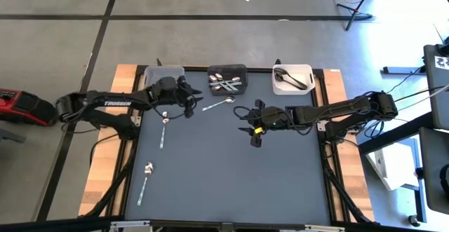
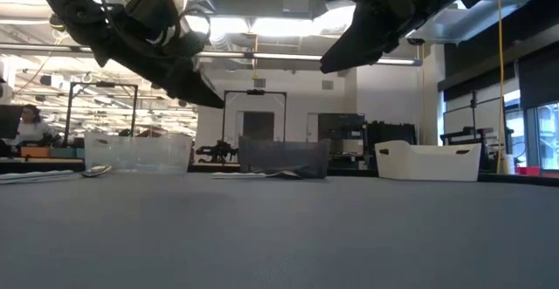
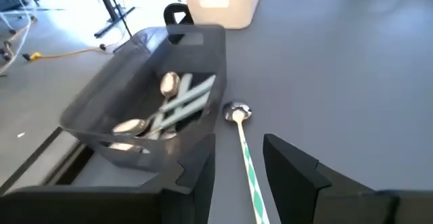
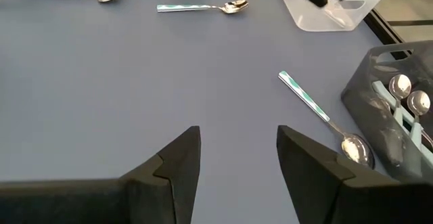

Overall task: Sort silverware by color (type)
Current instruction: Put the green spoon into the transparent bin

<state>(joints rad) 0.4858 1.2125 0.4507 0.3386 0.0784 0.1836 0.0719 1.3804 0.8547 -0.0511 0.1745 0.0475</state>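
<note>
Three spoons lie flat on the dark mat: one (image 1: 219, 104) just in front of the black bin (image 1: 227, 78), one (image 1: 163, 127) at the left, one (image 1: 145, 179) toward the near left. Several silver spoons (image 3: 166, 109) lie in the black bin, dark ones (image 1: 291, 78) in the white bin (image 1: 292, 78). My left gripper (image 1: 188, 99) hovers open near the clear bin (image 1: 165, 74); the spoon by the black bin (image 3: 245, 153) lies ahead of its fingers (image 3: 240, 146), untouched. My right gripper (image 1: 254, 125) hangs open over the mat's middle (image 4: 238, 132).
The three bins stand in a row along the mat's far edge. Wooden strips (image 1: 105, 155) border the mat on both sides. Bare mat (image 1: 231, 176) spreads across the middle and near right.
</note>
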